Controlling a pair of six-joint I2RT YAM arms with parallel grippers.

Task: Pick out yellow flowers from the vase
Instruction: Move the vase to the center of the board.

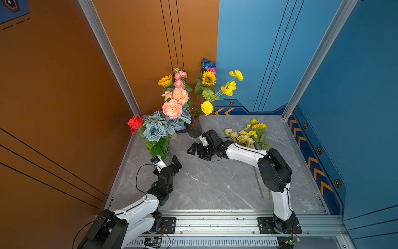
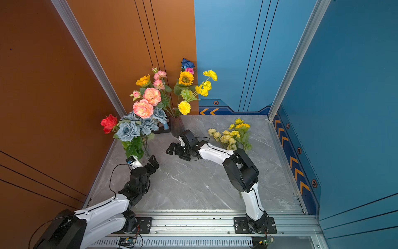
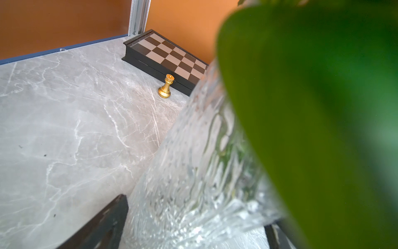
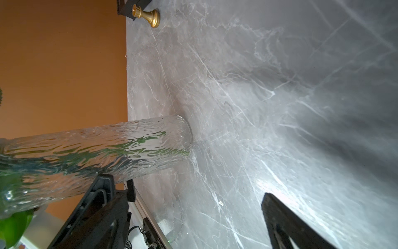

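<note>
— Green leaf [image 3: 312,107], blurred, fills half the left wrist view, right up against it. Where are the yellow flowers [image 1: 231,86]?

— Most stand in the dark vase [image 1: 194,128] at the back of the table [image 1: 215,183]: two sunflowers [image 1: 208,78], a pompom [image 1: 206,107] and a spray of thin-petalled blooms leaning toward the blue wall [image 1: 280,54]. More yellow stems [image 1: 247,135] lie flat on the right side of the table, partly behind the right arm [image 1: 243,153].

— And the right gripper [image 4: 185,187]?

— Low over the table, just in front of the dark vase. Its jaws are spread wide with only bare tabletop between them, and it faces the clear vase [image 4: 107,146].

— What about the left gripper [image 3: 195,215]?

— Spread wide too, with a finger on each side of the clear vase. Whether the pads press the glass I cannot tell.

— What crowds the yellows?

— Pink peonies [image 1: 172,108] sit just beside them. Grey-blue roses [image 1: 154,130] and a red flower [image 1: 135,123] rise from the clear vase. Beyond it a chessboard [image 3: 170,56] lies against the orange wall [image 3: 64,21], with a gold chess piece [image 3: 165,87] upright just in front.
</note>
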